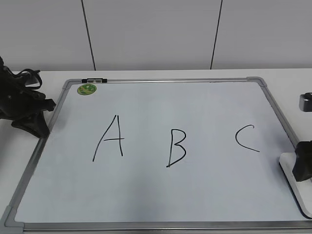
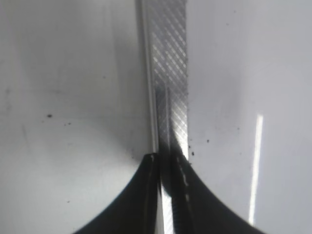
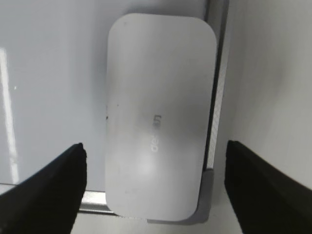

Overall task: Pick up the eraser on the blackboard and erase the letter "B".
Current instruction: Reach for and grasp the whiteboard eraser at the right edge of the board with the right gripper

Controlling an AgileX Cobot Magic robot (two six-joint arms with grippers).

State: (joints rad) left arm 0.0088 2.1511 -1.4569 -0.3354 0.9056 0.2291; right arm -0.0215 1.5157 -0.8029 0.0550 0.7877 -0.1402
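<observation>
Now, right hand [image 3: 153, 190] spread wide over the eraser [image 3: 158, 117].
Light, rigid, glossy plastic: likely slippery, so pinch its long sides; left hand [image 2: 165, 161] is closed together.

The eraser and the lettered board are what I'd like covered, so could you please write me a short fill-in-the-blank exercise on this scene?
1. The eraser lies at the whiteboard's near-right corner, between the fingers of the ____ hand.
2. The letter "B" stands between the "A" and the ____.
3. The round magnet near the far-left corner is ____ in colour.
4. The left hand sits over the board's ____, fingers shut.

Missing words: right; "C"; green; frame
</observation>
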